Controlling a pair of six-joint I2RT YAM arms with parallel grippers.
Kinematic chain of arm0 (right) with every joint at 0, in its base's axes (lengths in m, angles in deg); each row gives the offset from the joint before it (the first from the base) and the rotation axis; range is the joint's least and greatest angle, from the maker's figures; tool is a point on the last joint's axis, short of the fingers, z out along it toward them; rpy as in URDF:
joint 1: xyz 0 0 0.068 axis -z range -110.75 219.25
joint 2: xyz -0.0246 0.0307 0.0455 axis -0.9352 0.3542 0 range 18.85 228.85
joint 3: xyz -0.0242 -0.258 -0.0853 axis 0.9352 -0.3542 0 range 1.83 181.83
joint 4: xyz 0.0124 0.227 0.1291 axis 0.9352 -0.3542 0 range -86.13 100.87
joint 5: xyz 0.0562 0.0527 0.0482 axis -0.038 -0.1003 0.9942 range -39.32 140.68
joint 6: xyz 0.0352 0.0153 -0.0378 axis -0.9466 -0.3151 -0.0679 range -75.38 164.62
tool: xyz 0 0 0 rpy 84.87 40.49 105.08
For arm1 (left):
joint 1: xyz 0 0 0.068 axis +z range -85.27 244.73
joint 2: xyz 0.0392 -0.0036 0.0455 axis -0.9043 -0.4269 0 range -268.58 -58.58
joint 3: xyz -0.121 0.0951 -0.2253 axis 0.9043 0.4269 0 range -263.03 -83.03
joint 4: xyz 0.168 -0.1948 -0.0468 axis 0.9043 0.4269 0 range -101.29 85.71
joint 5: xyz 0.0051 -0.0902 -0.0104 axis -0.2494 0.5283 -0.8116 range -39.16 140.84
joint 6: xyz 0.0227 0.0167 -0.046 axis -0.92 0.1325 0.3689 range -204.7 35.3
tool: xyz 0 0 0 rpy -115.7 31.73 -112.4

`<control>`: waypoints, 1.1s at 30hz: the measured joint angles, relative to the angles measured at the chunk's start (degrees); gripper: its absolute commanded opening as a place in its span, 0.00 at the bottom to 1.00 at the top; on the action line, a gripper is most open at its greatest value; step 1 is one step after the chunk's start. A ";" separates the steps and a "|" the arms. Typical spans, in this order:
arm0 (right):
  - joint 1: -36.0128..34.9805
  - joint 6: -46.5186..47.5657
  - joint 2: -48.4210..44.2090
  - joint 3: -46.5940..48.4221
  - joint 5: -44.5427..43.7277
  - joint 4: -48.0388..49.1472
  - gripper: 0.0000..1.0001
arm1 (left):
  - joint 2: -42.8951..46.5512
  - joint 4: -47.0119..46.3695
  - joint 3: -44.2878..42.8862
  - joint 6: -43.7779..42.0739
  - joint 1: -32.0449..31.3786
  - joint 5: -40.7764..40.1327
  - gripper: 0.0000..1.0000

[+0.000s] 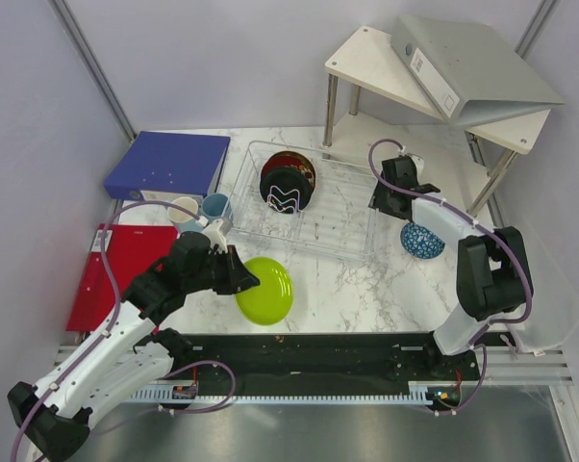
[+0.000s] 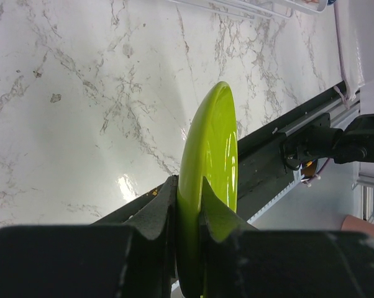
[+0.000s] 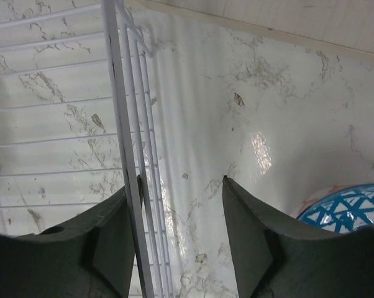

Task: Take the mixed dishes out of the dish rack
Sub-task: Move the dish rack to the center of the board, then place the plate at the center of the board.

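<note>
A: Two cups (image 1: 215, 205) left of rack (image 1: 338, 207), one blue bowl (image 1: 421, 240) right of it, on table (image 1: 366, 289).
B: Left end effector (image 2: 188, 205) clamps one lime plate (image 1: 268, 292); right end effector (image 3: 181, 183) open at rack edge.

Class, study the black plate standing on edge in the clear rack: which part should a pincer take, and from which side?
Take the upper rim of the black plate from above, pinching across its faces. It stands on edge among the prongs of the dish rack, so only its top edge is free; the red bowl close behind likely leaves little room.
</note>
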State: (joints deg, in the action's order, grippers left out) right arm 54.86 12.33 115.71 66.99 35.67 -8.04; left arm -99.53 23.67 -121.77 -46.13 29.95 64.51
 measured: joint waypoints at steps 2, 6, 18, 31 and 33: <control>0.00 0.11 -1.73 -1.07 0.04 -0.22 0.64 | 0.00 -0.20 0.26 0.00 0.00 0.09 0.02; 0.02 0.17 -6.93 -2.89 0.42 -1.86 0.65 | -0.02 -0.46 0.61 0.02 0.00 0.24 0.02; -0.15 0.28 -27.43 -3.37 8.11 -4.74 0.66 | -11.98 -12.09 3.69 3.13 -0.09 5.11 0.02; -1.92 -1.38 -37.92 -12.90 17.88 -0.26 0.66 | -31.26 -33.44 7.43 9.20 -4.98 6.01 0.02; -2.25 -1.42 -38.32 -13.66 18.12 0.20 0.66 | -33.68 -34.67 7.43 9.40 -5.20 5.35 0.02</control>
State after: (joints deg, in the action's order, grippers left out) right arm 52.61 10.91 77.40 53.33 53.79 -7.85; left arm -133.21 -11.00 -114.34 -36.74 24.74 69.87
